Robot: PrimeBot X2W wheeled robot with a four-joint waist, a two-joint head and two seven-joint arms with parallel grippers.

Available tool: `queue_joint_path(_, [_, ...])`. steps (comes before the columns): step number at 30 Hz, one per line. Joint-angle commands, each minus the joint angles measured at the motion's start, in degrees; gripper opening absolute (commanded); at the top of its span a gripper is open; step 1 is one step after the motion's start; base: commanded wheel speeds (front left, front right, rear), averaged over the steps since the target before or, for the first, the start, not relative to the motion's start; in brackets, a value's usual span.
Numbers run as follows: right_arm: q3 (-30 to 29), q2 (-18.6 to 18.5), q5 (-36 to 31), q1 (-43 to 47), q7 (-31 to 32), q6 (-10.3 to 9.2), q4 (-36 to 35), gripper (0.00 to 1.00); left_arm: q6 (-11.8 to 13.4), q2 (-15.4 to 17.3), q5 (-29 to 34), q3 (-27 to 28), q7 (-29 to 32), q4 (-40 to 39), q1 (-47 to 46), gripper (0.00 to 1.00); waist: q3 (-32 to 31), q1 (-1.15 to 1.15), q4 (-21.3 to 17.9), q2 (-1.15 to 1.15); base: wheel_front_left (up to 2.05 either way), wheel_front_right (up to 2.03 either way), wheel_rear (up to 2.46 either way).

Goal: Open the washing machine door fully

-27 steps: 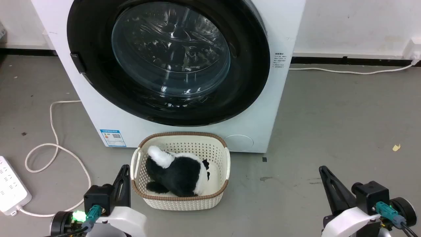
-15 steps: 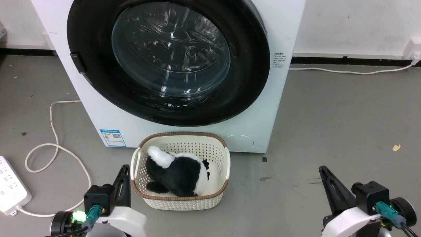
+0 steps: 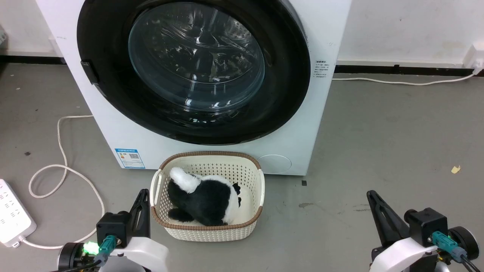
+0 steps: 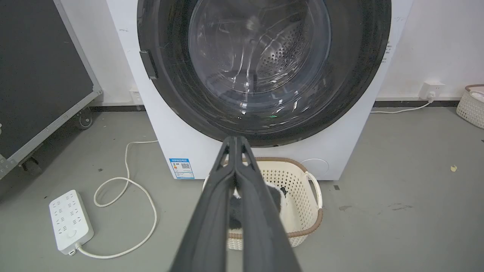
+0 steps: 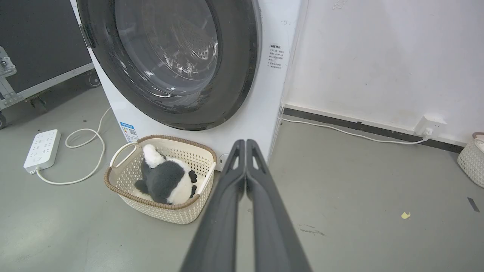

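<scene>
Nothing moved since earlier frame. Door [image 3: 194, 64] shut on washing machine [image 3: 302, 132] front, above basket [image 3: 211, 154]. Left pincer [image 4: 235, 140], right pincer [image 5: 245, 142] closed, empty, well apart from door. Likely heavy, stiff, slick; glass fragile: hook rim edge, not window.

Washing machine door [image 3: 113, 94]: glossy black ring, clear glass bowl. Washing machine [image 3: 325, 30]: smooth white shell. Basket [image 3: 211, 230] before washing machine: perforated cream plastic, brown woven-look rim. Toy [image 3: 204, 200] inside: fuzzy plush. Floor [image 3: 378, 132]: matt grey, scuffed.
</scene>
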Motion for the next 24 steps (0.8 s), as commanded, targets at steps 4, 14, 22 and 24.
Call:
queue_joint_path(4, [0.0, 0.0, 0.0, 0.0, 0.0, 0.0, 0.0, 1.0, 0.0, 0.0, -0.1, 0.0, 0.0, 0.0, 0.0, 1.0, 0.0, 0.0, 0.0, 0.0, 0.0, 0.0, 0.0])
queue_joint_path(14, [0.0, 0.0, 0.9, 0.1, -0.9, 0.0, 0.1, 1.0, 0.3, 0.0, -0.2, -0.6, -0.9, 0.2, 0.0, 1.0, 0.2, 0.0, 0.1, 0.0, 0.0, 0.0, 0.0])
queue_joint_path(22, [0.0, -0.4, 1.8, -0.2, -1.8, -0.01, -0.3, 1.0, 0.8, 0.0, -0.4, -1.4, -1.8, 0.2, -0.4, 1.0, 1.0, 0.0, 0.5, 0.0, 0.0, 0.0, 0.0])
queue_joint_path(24, [-0.2, -0.7, 2.4, -0.4, -2.1, -0.01, -0.4, 1.0, 1.0, 0.0, -0.6, -1.7, -2.1, 0.2, -0.6, 1.0, 1.4, 0.0, 0.7, 0.0, 0.0, 0.0, 0.0])
